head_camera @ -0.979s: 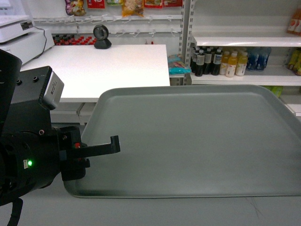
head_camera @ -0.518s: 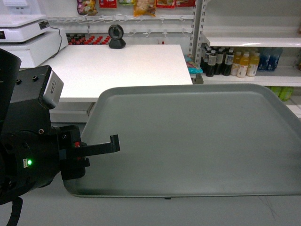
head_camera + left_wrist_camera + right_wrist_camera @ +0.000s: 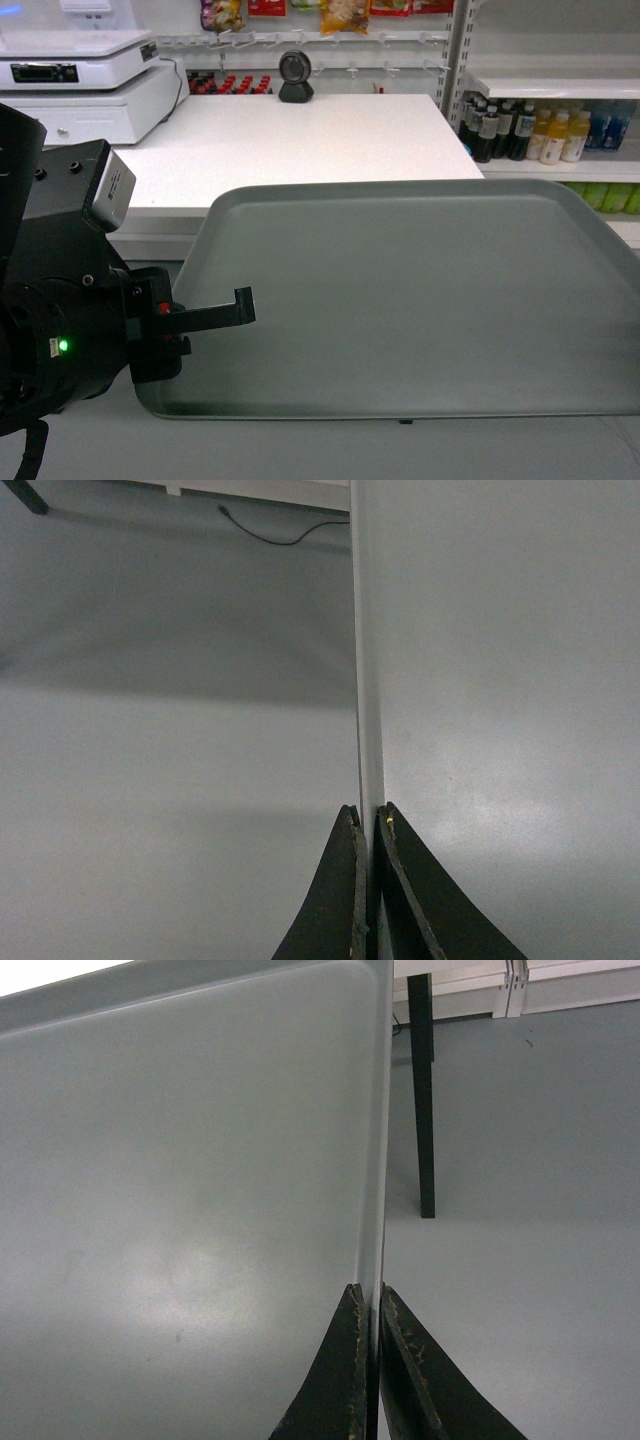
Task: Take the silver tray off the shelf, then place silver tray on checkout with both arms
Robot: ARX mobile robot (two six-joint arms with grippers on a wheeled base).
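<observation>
White store shelving and a grey floor frame the scene. By the left gripper (image 3: 367, 880) the left rim of the silver tray (image 3: 400, 290) is pinched, jaws nearly closed on it; the right rim is clamped likewise by the right gripper (image 3: 368, 1360). Held level in the air with its long axis spanning both arms, the tray lies short of the checkout (image 3: 310, 135), which stands ahead and slightly left.

The left hand (image 3: 368, 880) and the right hand (image 3: 369, 1360) each pinch an opposite rim of the silver tray (image 3: 400, 290), fingers closed, arms spread wide.
</observation>
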